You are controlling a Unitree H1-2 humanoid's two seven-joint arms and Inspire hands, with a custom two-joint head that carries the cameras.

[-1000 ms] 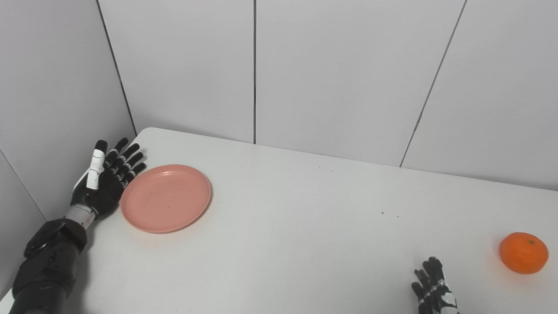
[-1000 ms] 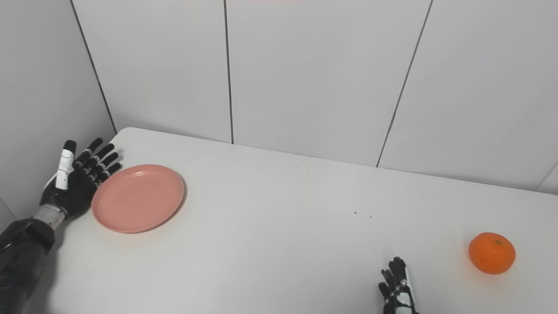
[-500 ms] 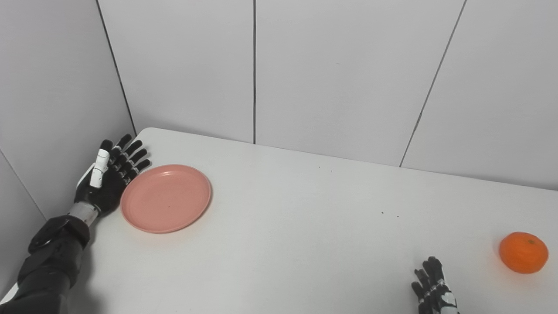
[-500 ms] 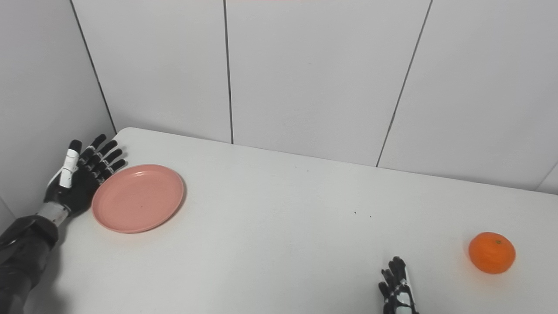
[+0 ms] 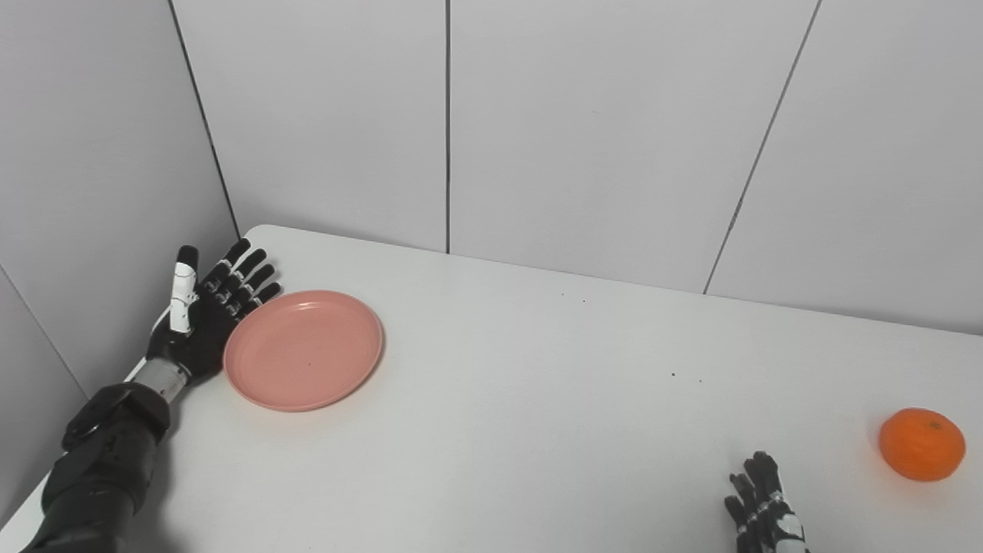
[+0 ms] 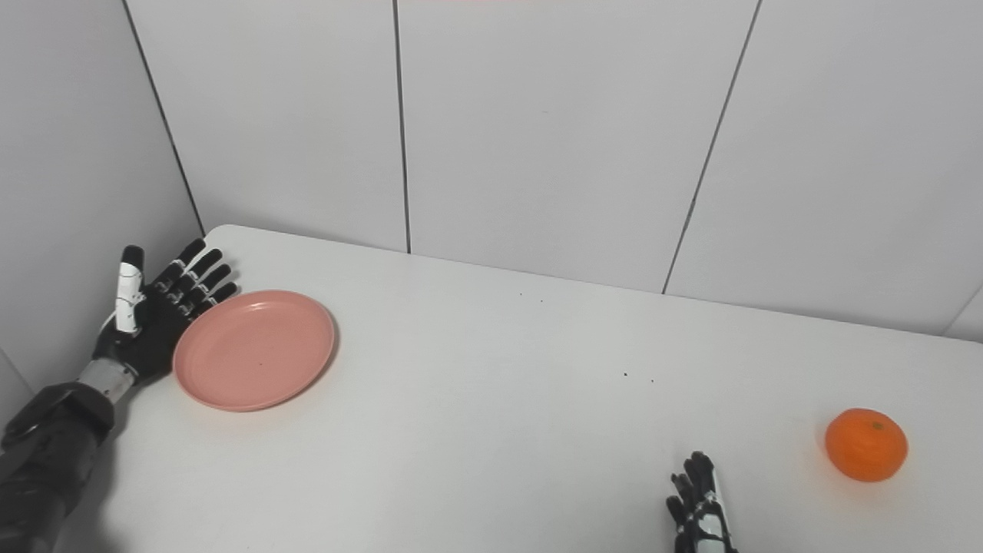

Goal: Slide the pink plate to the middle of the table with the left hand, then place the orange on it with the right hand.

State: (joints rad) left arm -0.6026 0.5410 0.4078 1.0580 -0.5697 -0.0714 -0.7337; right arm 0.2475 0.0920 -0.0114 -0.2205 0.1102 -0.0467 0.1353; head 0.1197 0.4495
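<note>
Left hand (image 5: 201,322), black, fingers straight and spread, palm set against left rim of round pink plastic plate (image 5: 304,349); holds nothing. Plate flat near far-left corner of white table (image 5: 522,430). Right hand (image 5: 760,511) at bottom edge, only part of it and the fingers in view, slightly apart, empty. Round orange fruit (image 5: 921,445) just right of it, apart.
</note>
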